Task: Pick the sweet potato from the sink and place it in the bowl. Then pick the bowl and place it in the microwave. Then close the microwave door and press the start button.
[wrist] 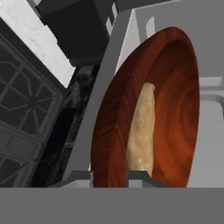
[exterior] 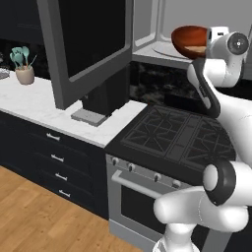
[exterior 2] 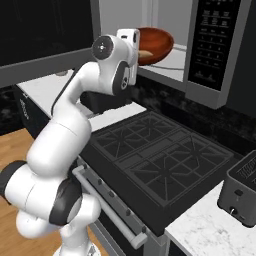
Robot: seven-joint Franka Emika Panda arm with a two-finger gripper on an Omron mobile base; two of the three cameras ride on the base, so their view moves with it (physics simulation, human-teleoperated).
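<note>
Base cams sat behind the arm, left and right, both looking forward-down at the stove (exterior: 182, 135) and microwave (exterior 2: 217, 50), while the hand cam was rolled, close on the bowl (wrist: 175, 100).

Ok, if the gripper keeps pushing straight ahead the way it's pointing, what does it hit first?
Nothing close, it seems. The gripper holds the bowl with the sweet potato inside, at the mouth of the microwave. Ahead lies the open cavity; its back wall probably comes first, though depth is unclear.
</note>
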